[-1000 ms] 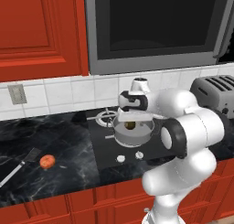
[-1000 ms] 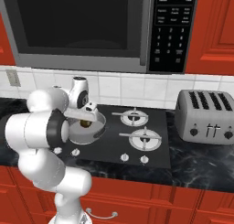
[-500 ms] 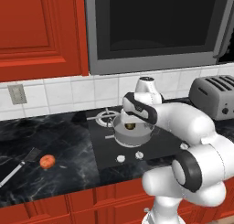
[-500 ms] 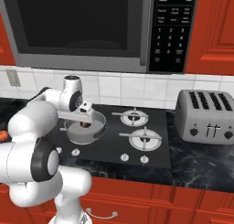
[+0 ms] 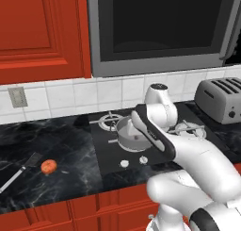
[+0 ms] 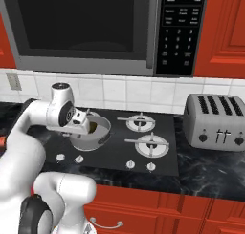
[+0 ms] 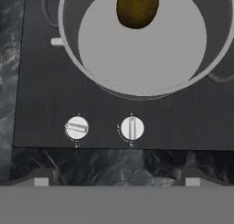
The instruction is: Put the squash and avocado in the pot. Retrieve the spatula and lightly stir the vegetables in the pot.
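Observation:
The grey pot [image 5: 126, 138] stands on the front left burner of the stove, and the olive-brown avocado [image 7: 137, 8] lies inside it on the bare pot floor [image 7: 141, 54]. From the right, the avocado [image 6: 93, 128] shows just over the pot's rim [image 6: 90, 141]. My gripper [image 7: 116, 179] hangs above the stove knobs in front of the pot, open and holding nothing. Far to the left, the orange-red squash [image 5: 48, 167] rests on the dark counter, with the spatula [image 5: 21, 170] lying just left of it, blade towards the wall.
Two white knobs [image 7: 77, 128] sit right below my gripper on the black stovetop [image 5: 110, 152]. A silver toaster [image 6: 215, 121] stands at the right of the counter. A microwave [image 6: 81, 27] hangs over the stove. The marble counter [image 5: 56, 140] stretches left to the squash.
My arm has swung over and left, and the hand has drawn back from over the pot towards the knobs. The avocado stays in the pot. The jaws stay wide.

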